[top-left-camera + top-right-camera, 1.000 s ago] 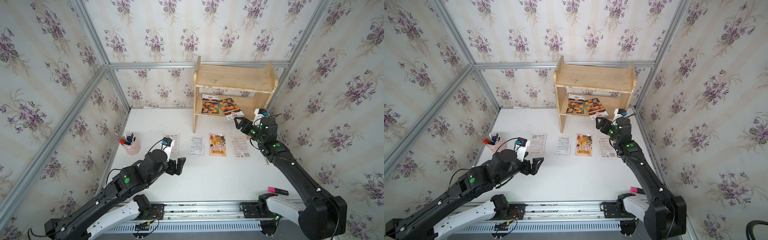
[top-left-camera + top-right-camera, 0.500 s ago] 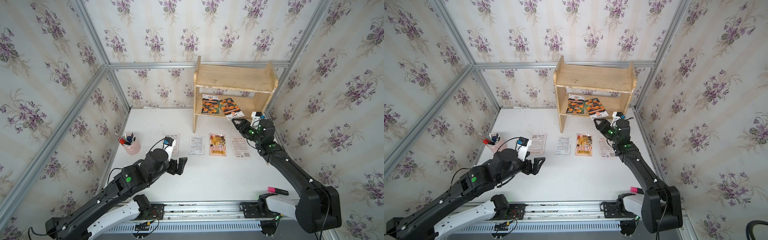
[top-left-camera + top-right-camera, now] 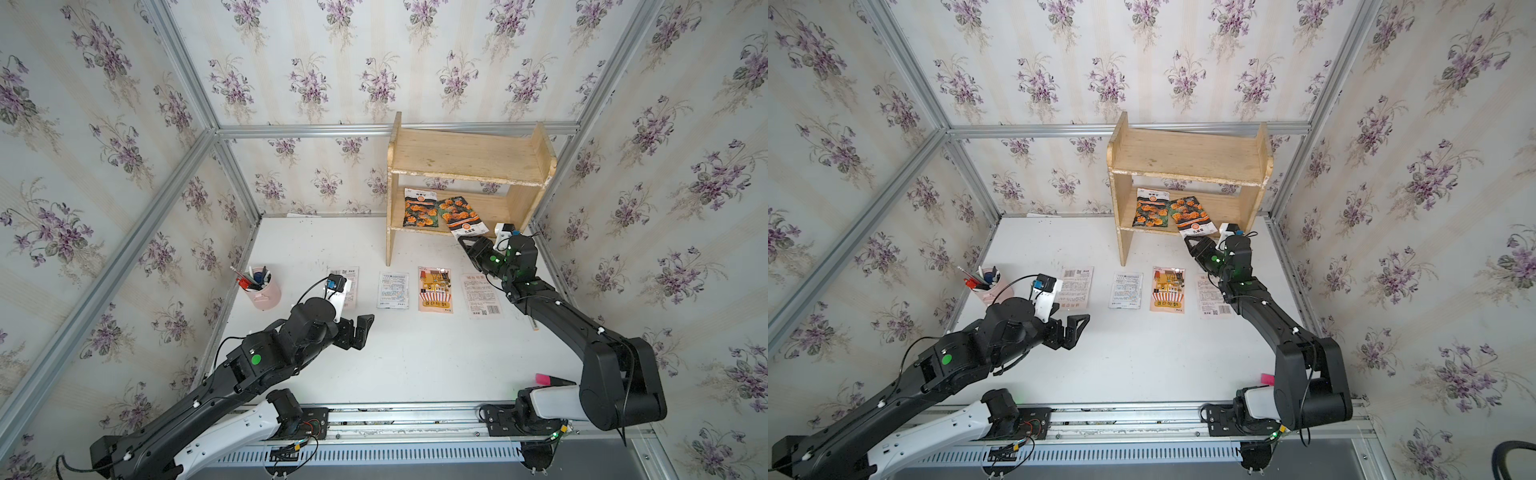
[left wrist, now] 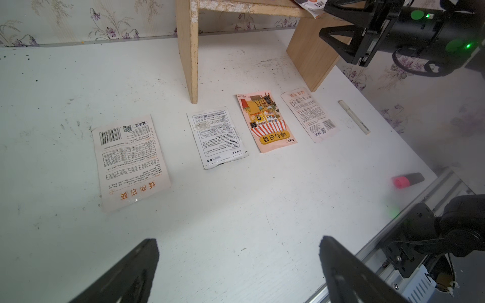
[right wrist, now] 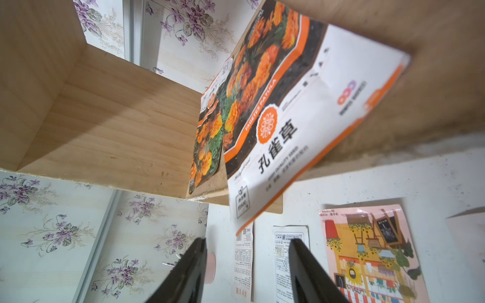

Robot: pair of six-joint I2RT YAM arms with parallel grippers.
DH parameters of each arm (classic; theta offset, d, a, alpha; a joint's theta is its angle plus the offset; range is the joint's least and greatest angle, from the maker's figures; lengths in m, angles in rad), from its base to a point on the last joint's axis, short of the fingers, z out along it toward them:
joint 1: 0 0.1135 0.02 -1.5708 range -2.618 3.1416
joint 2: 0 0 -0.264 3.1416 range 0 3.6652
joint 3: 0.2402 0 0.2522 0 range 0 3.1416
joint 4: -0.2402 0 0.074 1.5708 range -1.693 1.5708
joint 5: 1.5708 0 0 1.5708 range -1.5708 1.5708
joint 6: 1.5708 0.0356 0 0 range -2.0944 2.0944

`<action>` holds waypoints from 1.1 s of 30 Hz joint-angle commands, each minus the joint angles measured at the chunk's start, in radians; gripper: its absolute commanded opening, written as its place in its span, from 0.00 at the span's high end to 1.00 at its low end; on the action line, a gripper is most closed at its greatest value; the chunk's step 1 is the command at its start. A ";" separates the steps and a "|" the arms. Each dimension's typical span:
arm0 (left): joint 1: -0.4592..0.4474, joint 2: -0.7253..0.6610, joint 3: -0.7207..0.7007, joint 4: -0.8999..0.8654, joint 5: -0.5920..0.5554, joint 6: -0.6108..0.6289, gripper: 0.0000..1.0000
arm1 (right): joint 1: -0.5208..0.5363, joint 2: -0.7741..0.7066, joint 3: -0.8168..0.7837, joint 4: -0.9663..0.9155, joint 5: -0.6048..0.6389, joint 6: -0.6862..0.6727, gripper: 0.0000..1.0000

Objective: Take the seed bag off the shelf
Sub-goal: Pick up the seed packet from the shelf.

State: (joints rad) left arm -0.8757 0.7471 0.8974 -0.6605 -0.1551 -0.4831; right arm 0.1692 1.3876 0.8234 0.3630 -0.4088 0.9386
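The seed bag (image 3: 464, 217) lies on the lower tier of the shelf (image 3: 465, 156), one corner overhanging the front edge. The right gripper (image 5: 247, 241) sits at that corner, jaws partly apart and not clamped. The left gripper (image 4: 237, 244) hovers wide open over the tabletop (image 3: 415, 357).

Both top views overlook whole table (image 3: 415, 353); right wrist cam close, facing shelf (image 4: 187, 52); left looks down on tabletop.
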 commanded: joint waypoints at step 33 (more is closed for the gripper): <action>0.001 0.014 0.004 0.056 0.015 -0.020 0.00 | 0.000 0.014 0.036 0.033 0.038 -0.036 1.00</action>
State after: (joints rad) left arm -0.8757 0.7601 0.8967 -0.6487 -0.1532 -0.4904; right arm 0.1692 1.4338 0.8642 0.4103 -0.4068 0.9508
